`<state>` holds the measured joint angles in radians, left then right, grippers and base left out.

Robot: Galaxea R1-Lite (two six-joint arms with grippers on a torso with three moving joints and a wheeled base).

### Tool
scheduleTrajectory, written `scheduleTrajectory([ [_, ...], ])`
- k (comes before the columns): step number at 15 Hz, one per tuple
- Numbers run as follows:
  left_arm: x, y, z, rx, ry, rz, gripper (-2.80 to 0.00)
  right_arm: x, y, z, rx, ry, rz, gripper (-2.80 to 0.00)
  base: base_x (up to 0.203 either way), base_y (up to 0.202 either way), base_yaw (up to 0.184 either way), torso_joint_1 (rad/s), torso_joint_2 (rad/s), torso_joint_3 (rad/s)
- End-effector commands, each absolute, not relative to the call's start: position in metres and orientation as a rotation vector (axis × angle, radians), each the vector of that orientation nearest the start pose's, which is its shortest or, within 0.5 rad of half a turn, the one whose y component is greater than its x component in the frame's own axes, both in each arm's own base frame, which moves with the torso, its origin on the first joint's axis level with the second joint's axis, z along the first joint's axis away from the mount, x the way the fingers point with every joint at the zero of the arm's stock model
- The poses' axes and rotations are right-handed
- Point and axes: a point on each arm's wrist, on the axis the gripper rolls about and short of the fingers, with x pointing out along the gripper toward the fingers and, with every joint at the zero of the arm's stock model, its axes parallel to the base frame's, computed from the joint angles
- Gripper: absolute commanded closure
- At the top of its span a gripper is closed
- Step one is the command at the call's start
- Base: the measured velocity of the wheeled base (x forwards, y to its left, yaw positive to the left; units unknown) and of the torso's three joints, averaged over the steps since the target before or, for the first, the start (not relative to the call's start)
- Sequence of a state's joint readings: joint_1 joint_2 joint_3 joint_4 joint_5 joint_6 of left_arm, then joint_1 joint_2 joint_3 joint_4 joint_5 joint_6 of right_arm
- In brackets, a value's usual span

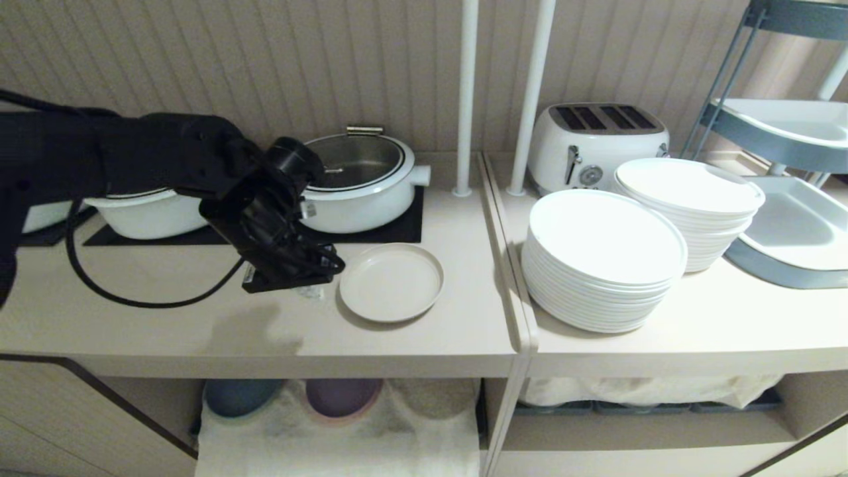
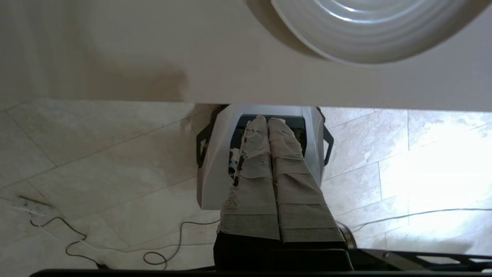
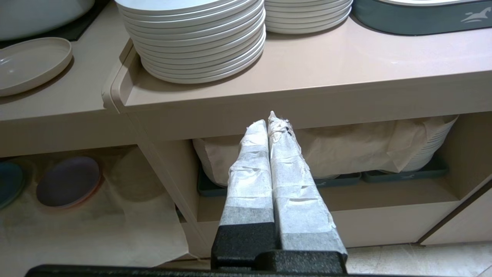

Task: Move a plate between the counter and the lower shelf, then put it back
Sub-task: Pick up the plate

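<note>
The small cream plate (image 1: 391, 281) lies flat on the counter (image 1: 430, 338), in front of the hob panel. My left gripper (image 1: 310, 290) hangs just left of the plate, a little above the worktop, shut with nothing between its taped fingers. In the left wrist view the gripper (image 2: 267, 120) points past the counter's front edge toward the floor, with the plate (image 2: 369, 27) off to one side. My right gripper (image 3: 269, 119) is shut and empty, parked low in front of the cabinet, outside the head view. The lower shelf (image 1: 411, 437) below is draped with white cloth.
A blue plate (image 1: 242, 394) and a purple plate (image 1: 343, 396) lie on the shelf cloth. Three white pots (image 1: 361, 179) (image 1: 149, 212) stand on the hob panels behind my arm. On the adjoining worktop are a toaster (image 1: 596, 142) and two stacks of white plates (image 1: 603, 258) (image 1: 689, 205).
</note>
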<state>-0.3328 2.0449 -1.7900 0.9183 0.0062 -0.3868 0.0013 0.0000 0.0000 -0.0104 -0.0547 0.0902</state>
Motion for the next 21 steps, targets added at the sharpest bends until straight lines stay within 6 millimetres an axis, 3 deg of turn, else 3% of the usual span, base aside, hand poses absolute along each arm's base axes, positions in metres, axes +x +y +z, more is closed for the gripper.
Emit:
scheduleTrajectory([
  [1, 0.358, -0.124, 0.187, -0.141, 1.221, -0.048, 0.00, -0.023, -0.001, 0.077, 0.091, -0.013, -0.053, 0.00, 0.000, 0.000, 0.000, 0.000, 0.00, 0.000],
  [5, 0.377, -0.131, 0.180, -0.174, 1.200, -0.032, 0.00, -0.023, -0.001, 0.077, 0.091, -0.013, -0.053, 0.00, 0.000, 0.000, 0.000, 0.000, 0.00, 0.000],
  [11, 0.387, -0.133, 0.173, -0.182, 1.199, -0.022, 0.00, -0.023, -0.001, 0.077, 0.091, -0.013, -0.053, 0.00, 0.000, 0.000, 0.000, 0.000, 0.00, 0.000],
  [12, 0.388, -0.133, 0.171, -0.181, 1.202, -0.022, -2.80, -0.023, -0.001, 0.077, 0.091, -0.013, -0.053, 0.00, 0.000, 0.000, 0.000, 0.000, 0.00, 0.000],
  [21, 0.393, -0.133, 0.167, -0.179, 1.197, -0.018, -2.80, -0.023, -0.001, 0.077, 0.091, -0.013, -0.053, 0.00, 0.000, 0.000, 0.000, 0.000, 0.00, 0.000],
])
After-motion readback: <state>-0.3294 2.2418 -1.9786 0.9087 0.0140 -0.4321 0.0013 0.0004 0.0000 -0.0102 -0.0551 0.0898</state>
